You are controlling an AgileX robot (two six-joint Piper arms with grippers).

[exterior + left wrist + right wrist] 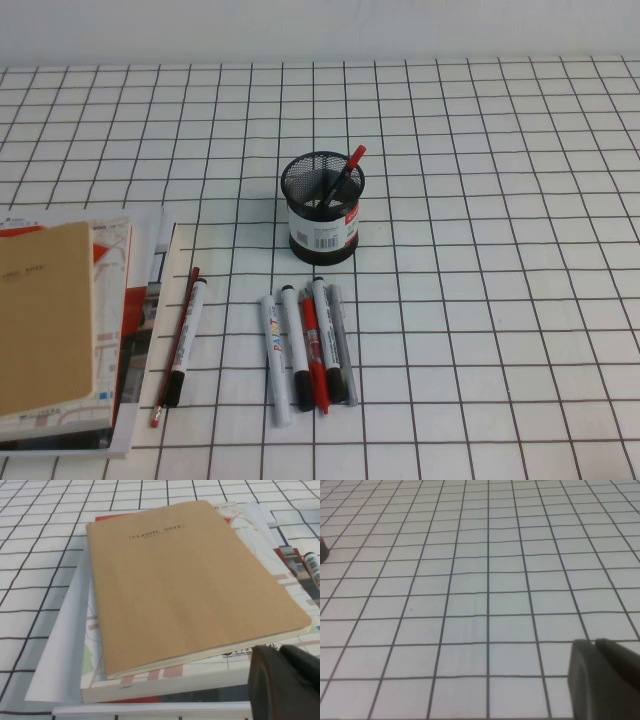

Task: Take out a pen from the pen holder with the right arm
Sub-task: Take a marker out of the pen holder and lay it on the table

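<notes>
White cloth ruled with a black grid is spread over the bench (500, 300), and a pale wall is seen along the top of the high view. One black mesh pen holder (323, 208) is stood upright near the centre of that frame. One red-capped pen (348, 170) is leaned inside it, its cap poking over the rim towards the upper right. A second, dark shaft is made out within the mesh, though what it is cannot be told.

Five markers (310, 355) are laid side by side just below the holder: one all white, two white with black caps, one red and one grey. To their left, one more black-capped marker (190, 325) and one red pencil (159, 410) are laid close together along the same slant. At lower left a stack is placed, with one tan notebook (45, 315) on top of a printed booklet (135, 330).

The left hand (282, 680) is seen only through its wrist camera, held low by the edge of the stack, near the tan notebook. Whether it is clenched or released cannot be told. The right hand (602, 675) is held low over bare grid cloth, clenched on nothing, while the pen is lodged in the holder.
</notes>
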